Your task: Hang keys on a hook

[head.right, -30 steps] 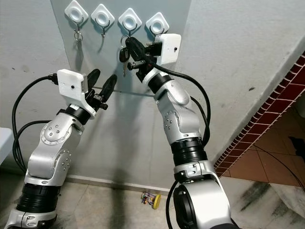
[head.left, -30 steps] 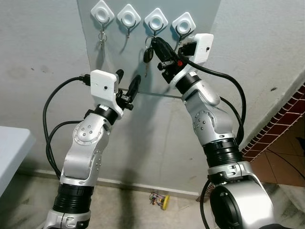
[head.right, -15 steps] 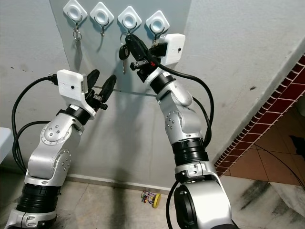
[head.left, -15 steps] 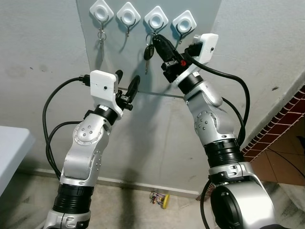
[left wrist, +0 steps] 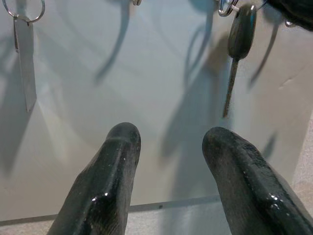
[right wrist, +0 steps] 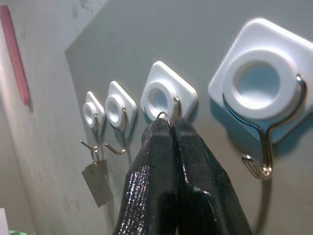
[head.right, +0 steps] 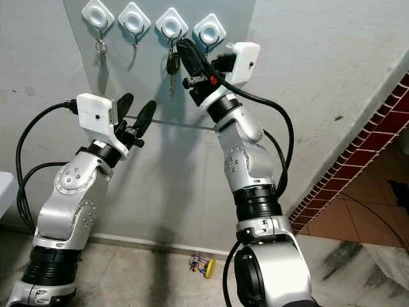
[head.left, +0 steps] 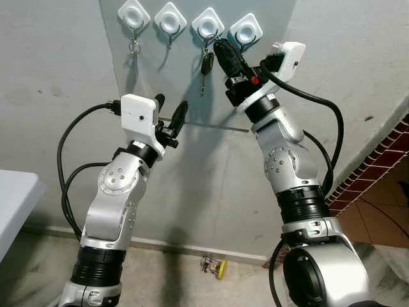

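Four white diamond-shaped hooks sit in a row on a grey wall panel [head.left: 192,160]. My right gripper [head.left: 222,46] is raised to the third hook [head.left: 208,22] and is shut on the ring of a black-headed key [head.left: 206,64], which dangles just below that hook. In the right wrist view the shut fingertips [right wrist: 168,128] pinch the ring [right wrist: 164,116] against the hook's wire; whether the ring is over it I cannot tell. My left gripper [head.left: 171,109] is held open lower on the panel, with nothing in it. The left wrist view shows the key [left wrist: 240,36] beyond that gripper's fingers [left wrist: 120,147].
The leftmost hook [head.left: 132,13] carries a ring with a small metal tag [head.left: 135,48]; the second [head.left: 169,17] and fourth [head.left: 246,29] hooks are bare. A white table edge [head.left: 16,198] is at the left. A small yellow object [head.left: 215,267] lies on the floor by the wall.
My right gripper has barely moved and is still at the third hook with the key. The left arm has stayed where it was.
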